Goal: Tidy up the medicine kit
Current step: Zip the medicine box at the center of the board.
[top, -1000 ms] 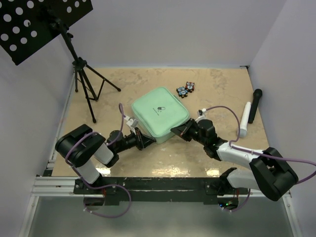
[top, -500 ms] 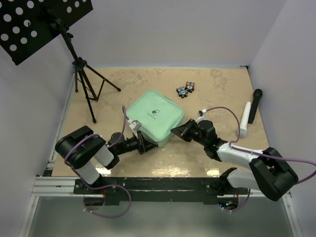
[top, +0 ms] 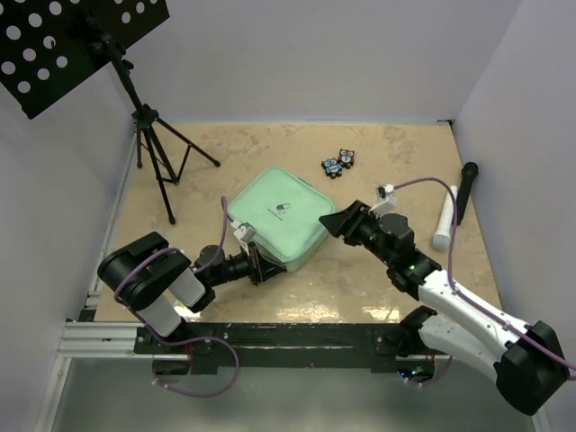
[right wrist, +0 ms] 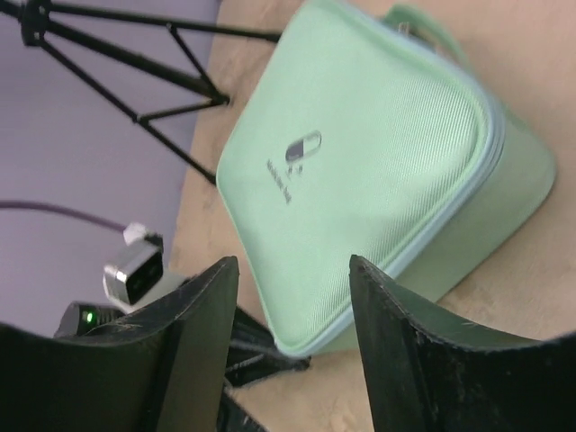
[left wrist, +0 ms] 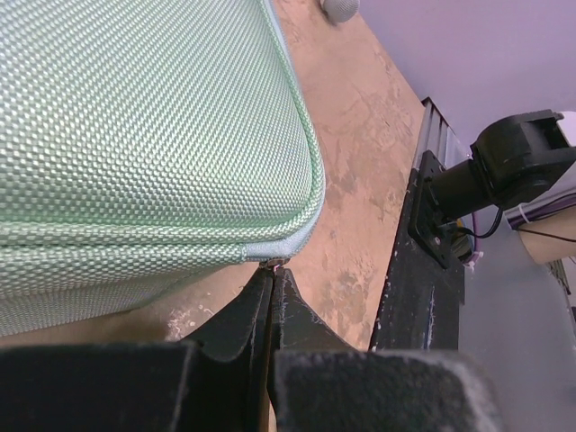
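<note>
The mint-green medicine kit (top: 277, 219) lies closed on the tan table, turned at an angle, its capsule mark facing up. My left gripper (top: 263, 266) is low at its near corner; in the left wrist view the fingertips (left wrist: 272, 266) are pressed together on the small zipper pull under the kit's (left wrist: 135, 126) seam. My right gripper (top: 335, 220) hovers above the kit's right edge. In the right wrist view that gripper (right wrist: 292, 265) stands open and holds nothing, with the kit (right wrist: 360, 171) below it.
A black tripod (top: 162, 166) with a perforated music stand occupies the back left. Two small owl-pattern items (top: 339, 163) lie behind the kit. A white tube (top: 445, 216) and a black stick (top: 465, 191) lie by the right wall. A metal rail (top: 270, 333) runs along the front edge.
The kit slid left and turned, with the left gripper still at its corner. My right gripper opened, came off the kit's near right corner, and rose.
</note>
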You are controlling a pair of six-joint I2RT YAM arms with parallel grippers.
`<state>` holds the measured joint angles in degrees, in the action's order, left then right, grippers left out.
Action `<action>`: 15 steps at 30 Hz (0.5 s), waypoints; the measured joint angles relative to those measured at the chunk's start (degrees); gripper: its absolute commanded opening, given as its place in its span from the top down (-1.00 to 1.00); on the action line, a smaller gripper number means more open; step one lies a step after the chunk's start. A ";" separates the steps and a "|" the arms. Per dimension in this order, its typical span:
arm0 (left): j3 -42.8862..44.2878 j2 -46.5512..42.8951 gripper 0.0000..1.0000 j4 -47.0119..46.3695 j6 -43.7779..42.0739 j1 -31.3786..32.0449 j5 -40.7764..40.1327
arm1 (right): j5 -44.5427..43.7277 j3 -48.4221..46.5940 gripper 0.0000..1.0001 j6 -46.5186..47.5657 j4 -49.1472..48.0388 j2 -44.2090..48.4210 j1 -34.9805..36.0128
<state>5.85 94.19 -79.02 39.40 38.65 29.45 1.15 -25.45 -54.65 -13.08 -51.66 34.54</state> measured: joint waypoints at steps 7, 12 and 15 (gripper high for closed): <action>-1.25 -1.92 1.00 0.11 -0.02 0.00 -1.64 | -12.81 -14.99 -0.41 12.83 3.96 -11.72 -0.02; -2.03 -4.59 1.00 1.42 -0.07 -0.55 -3.52 | -15.52 -24.00 -0.76 21.75 5.01 -25.51 -0.33; -2.49 -7.10 1.00 2.71 -0.31 -0.79 -5.09 | -13.11 -24.35 -0.79 24.72 4.50 -28.06 -1.66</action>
<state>3.36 87.09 -76.31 39.09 37.87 24.36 -11.97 -49.80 -29.93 -8.58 -79.72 32.88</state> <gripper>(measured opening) 0.018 0.882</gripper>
